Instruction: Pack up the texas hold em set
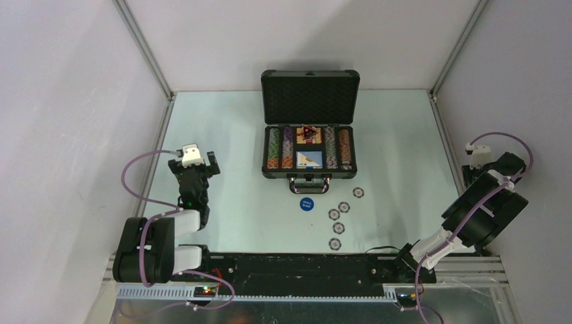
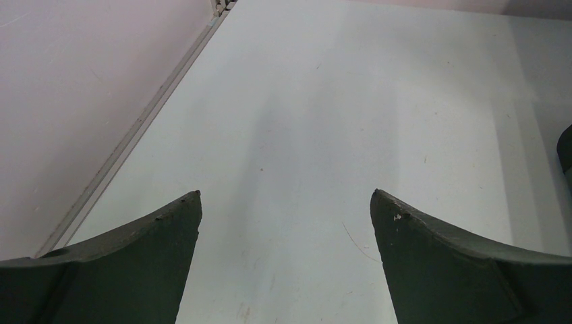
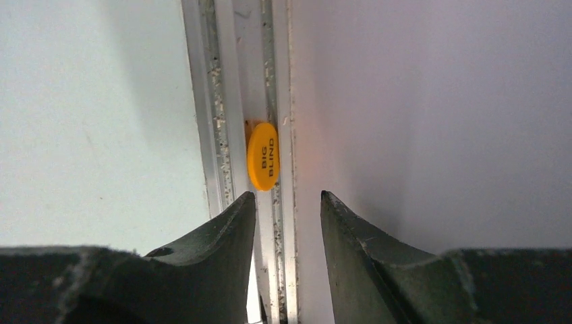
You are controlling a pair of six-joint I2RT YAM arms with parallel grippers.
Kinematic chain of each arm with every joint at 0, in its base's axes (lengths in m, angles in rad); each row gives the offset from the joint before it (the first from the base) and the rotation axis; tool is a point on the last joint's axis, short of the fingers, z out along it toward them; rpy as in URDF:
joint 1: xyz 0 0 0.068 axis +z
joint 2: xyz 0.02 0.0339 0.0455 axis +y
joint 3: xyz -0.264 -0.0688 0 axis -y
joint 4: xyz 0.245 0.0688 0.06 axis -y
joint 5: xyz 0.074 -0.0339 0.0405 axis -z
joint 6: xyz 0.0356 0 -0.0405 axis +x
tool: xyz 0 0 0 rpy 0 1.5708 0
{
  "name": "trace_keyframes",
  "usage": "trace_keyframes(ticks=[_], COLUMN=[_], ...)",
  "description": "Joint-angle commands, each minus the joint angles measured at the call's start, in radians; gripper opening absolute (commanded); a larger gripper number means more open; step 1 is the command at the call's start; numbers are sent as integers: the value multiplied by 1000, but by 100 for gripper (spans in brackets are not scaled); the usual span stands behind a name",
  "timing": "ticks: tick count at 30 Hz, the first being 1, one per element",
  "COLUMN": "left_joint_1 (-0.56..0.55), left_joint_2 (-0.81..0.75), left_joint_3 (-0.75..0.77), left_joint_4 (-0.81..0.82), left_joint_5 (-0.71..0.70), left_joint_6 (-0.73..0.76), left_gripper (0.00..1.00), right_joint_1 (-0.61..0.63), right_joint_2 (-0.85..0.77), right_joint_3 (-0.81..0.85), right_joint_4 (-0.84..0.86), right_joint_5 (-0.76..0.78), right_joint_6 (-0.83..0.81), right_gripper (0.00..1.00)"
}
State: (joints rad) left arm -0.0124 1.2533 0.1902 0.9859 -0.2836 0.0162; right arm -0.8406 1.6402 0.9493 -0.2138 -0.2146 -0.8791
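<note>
The pale surface carries the briefcase at its far middle. The briefcase lies open with the lid upright and the black handle facing the arms.

The left claw is well to the left of the briefcase. Its jaws are spread as wide as they go, with nothing between them and only bare surface beneath. The right claw is well to the right of the briefcase, at the aluminium rail where the surface meets the side wall. Its jaws stand partly apart and hold nothing.

In the briefcase, the middle compartment holds a reddish card box at the lid end, with a dark triangular marker on it. A pale blue-and-white box lies at the handle end. Rows of striped poker chips fill the slots on both sides of that compartment.

Just in front of the briefcase handle lies the round blue button. The orange button, lettered BIG BLIND, is far to the briefcase's right, lying in the rail's channel just ahead of the right claw's fingertips and not between them. Five loose chips lie in front of the briefcase, a little right of the handle, strung from near its corner toward the arms.
</note>
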Motion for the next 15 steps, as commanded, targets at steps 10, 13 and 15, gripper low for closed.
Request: trace_keyframes(ticks=[10, 13, 15], left_joint_1=[9, 9, 9], left_joint_2=[-4, -4, -5], left_joint_3=[2, 3, 2], left_joint_4=[56, 56, 55], left_joint_5=[-3, -3, -4], left_joint_6=[-9, -9, -9], left_gripper=[100, 100, 100], right_joint_1=[-17, -25, -28], right_joint_2=[115, 122, 125], right_joint_3=[21, 21, 21], right_joint_4=[-38, -32, -19], right_joint_5=[61, 74, 82], right_joint_6=[-129, -142, -141], right_gripper=[45, 45, 45])
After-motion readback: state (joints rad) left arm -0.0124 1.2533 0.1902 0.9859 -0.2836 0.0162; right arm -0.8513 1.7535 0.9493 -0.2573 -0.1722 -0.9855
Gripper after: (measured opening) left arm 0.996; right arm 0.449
